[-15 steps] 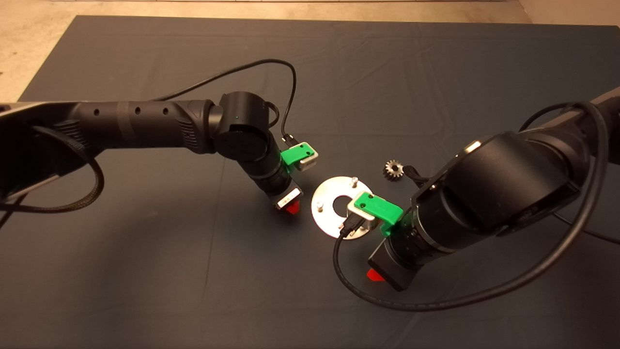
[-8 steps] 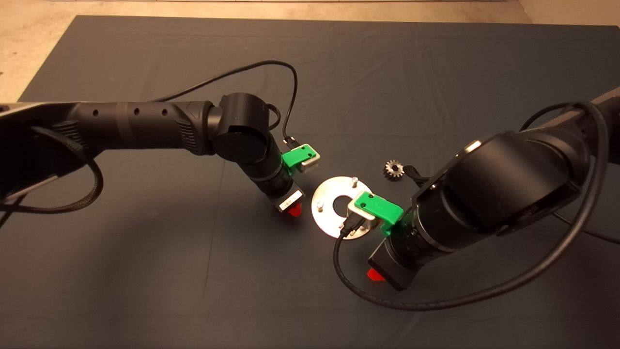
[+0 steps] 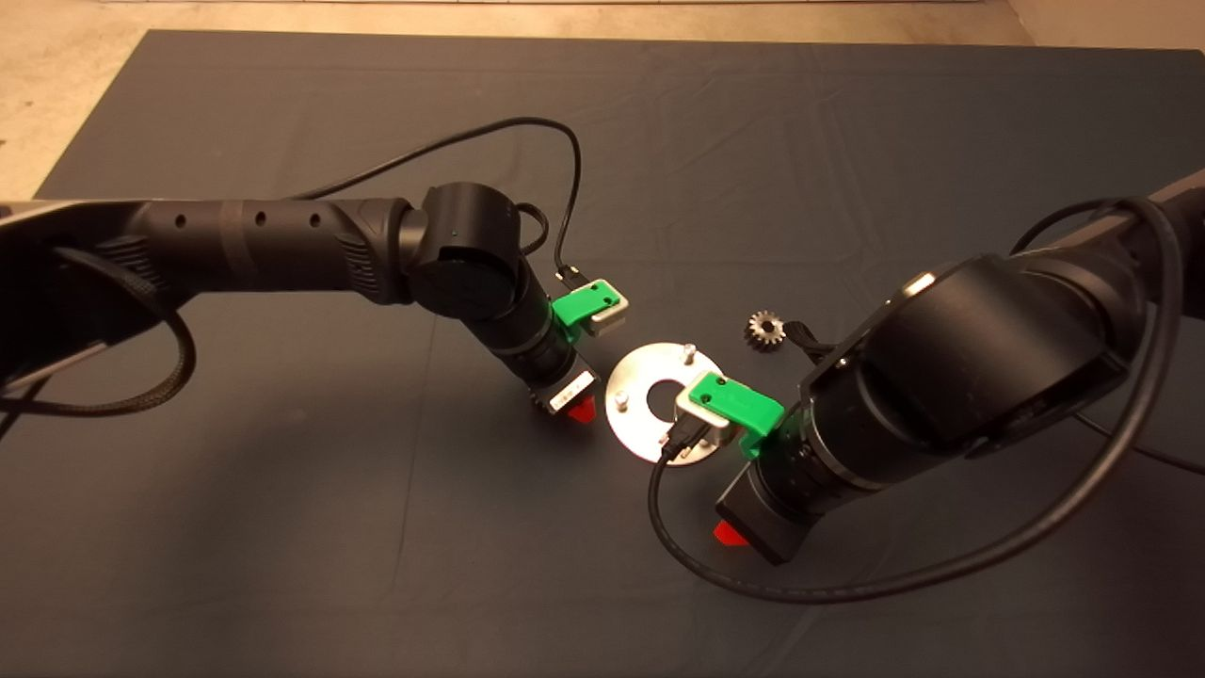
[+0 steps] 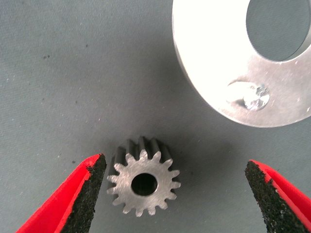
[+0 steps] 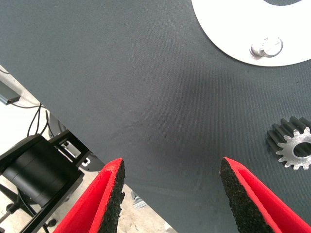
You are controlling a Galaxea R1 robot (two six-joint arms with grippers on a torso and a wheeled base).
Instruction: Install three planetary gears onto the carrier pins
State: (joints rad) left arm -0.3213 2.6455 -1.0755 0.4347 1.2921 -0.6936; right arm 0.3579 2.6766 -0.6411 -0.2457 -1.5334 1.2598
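The dark mat (image 3: 282, 527) carries the silver disc (image 3: 631, 424) at centre, 2 carrier pins (image 3: 689, 351) visible. Left gripper (image 4: 177, 194) – part open – straddles 1 gear (image 4: 143, 183) left of the disc. Right gripper (image 5: 170, 199) gapes empty near the disc; another gear (image 3: 765, 330) lies right, farther back.

A dark mat (image 3: 282, 527) covers the table, faintly creased, lying flat under both pincers. Past its far edge and far left corner, well away from either pincer, runs a strip of pale floor (image 3: 56, 85). In the right wrist view the mat's edge (image 5: 73, 126) cuts across the lower left corner, and the pale floor shows past it. There stands a black cylinder-shaped piece of equipment (image 5: 36, 170) on a dark frame, with thin cables (image 5: 34, 119) trailing close by. What that equipment is cannot be told.
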